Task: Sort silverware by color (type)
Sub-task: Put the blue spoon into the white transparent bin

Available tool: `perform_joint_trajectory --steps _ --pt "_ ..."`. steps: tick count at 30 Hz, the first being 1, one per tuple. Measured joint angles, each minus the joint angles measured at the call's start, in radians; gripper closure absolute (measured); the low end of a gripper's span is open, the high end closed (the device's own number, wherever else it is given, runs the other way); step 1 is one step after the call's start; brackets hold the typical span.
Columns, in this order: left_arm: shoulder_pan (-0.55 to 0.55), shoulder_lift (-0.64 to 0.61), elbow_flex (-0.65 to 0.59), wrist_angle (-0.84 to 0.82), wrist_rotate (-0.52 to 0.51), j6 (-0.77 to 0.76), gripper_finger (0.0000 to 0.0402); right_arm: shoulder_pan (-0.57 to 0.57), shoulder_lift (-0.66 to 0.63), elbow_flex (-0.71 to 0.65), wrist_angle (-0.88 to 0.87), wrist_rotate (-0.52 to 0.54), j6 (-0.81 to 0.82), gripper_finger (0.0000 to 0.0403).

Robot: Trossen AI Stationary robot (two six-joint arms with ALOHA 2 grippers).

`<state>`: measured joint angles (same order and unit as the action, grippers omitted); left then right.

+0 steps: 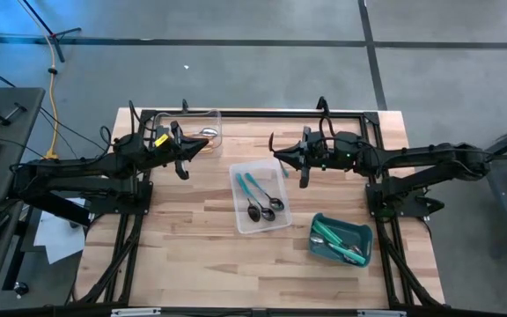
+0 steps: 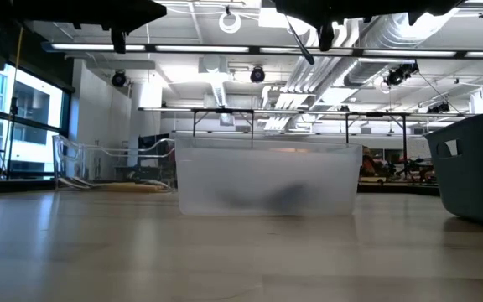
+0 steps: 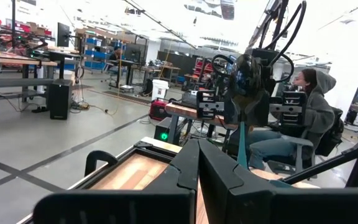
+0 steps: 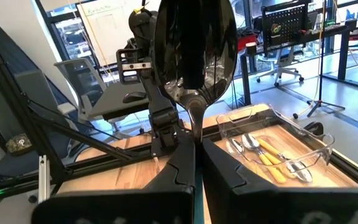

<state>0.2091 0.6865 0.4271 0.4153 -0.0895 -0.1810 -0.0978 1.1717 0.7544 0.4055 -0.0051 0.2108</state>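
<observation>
My right gripper (image 1: 275, 155) hangs over the far end of the middle clear tray (image 1: 236, 176), shut on a teal-handled spoon. The spoon's shiny bowl (image 4: 194, 50) stands above the fingers and its teal handle (image 3: 242, 146) hangs below them. Three teal spoons (image 1: 258, 198) lie in that tray. Orange-handled spoons (image 4: 269, 152) lie in a second clear tray (image 1: 214, 116) at the far left. Green-handled spoons (image 1: 331, 234) lie in the teal bin (image 1: 365, 232). My left gripper (image 1: 205, 143) hovers shut and empty beside the orange tray. My right gripper pinches the spoon between its two fingers at the top of the handle, just under the neck (image 4: 196, 127). The fingers come level from the table's right and lie across the spoon. It stands roughly upright, bowl up, lifted clear above the table.
In the low view the middle tray (image 2: 267, 180) stands ahead and the bin (image 2: 476, 168) at the right. A black frame (image 1: 262, 113) runs along the table's far edge. A person sits beyond the table (image 3: 312, 106). Bare wood lies at the near left (image 1: 183, 255).
</observation>
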Motion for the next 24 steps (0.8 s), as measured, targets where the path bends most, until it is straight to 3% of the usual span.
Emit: perform_joint_trajectory --steps 24 --pt "0.000 0.000 0.000 -0.008 0.000 0.000 0.0401 0.000 0.000 0.000 -0.016 -0.034 -0.002 0.0403"
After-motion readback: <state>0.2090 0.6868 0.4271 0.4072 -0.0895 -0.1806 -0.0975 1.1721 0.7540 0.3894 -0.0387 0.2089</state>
